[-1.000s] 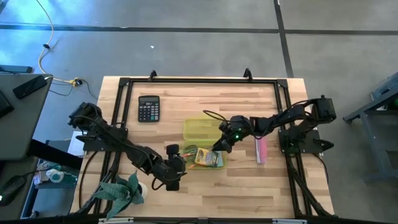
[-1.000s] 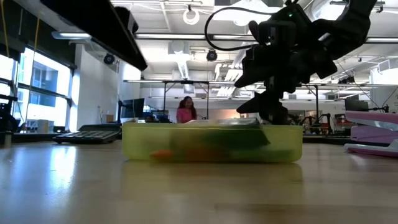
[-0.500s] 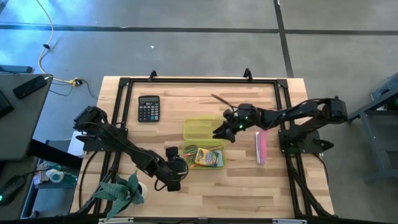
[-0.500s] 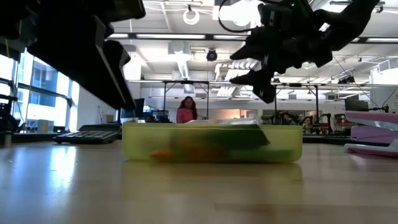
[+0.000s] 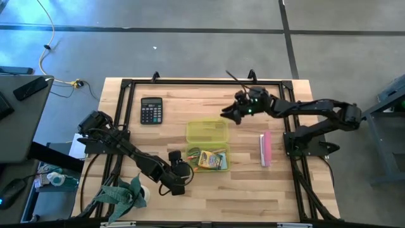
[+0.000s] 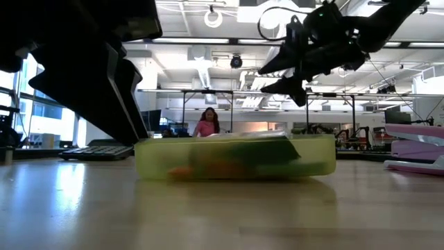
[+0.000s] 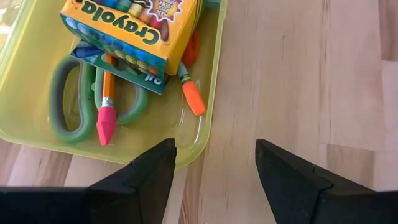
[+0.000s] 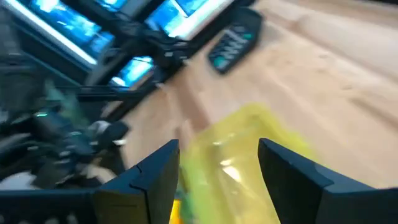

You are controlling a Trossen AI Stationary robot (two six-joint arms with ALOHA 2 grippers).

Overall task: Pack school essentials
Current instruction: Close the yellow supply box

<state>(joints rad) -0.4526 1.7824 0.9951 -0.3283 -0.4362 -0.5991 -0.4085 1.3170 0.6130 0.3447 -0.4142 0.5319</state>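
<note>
The translucent yellow-green case [image 5: 207, 147] lies open on the table, its lid [image 5: 207, 131] toward the far side. Its tray [image 7: 37, 124] holds a Crayola pack [image 7: 134, 28], green-handled scissors [image 7: 62, 106], an orange pencil with a pink eraser [image 7: 106, 99] and a pencil with an orange eraser [image 7: 191, 96]. My left gripper [image 7: 214, 162] is open, close to the tray's near left corner [image 7: 186, 146] and touching nothing. My right gripper [image 5: 231, 114] is open and raised in the air beyond the case's far right side, seen high in the low view [image 6: 288, 69].
A black calculator [image 5: 150, 109] lies toward the far left. A pink flat object [image 5: 266, 149] lies right of the case. A green soft thing [image 5: 123, 193] sits at the near left edge. Bare wood stretches along the near side [image 5: 253, 196]. A person stands far behind the table [image 6: 207, 123].
My right gripper has risen from above the case and drawn back toward the table's far edge and right, now well above the table. My left arm has come down toward the table. The case and its contents have stayed in place.
</note>
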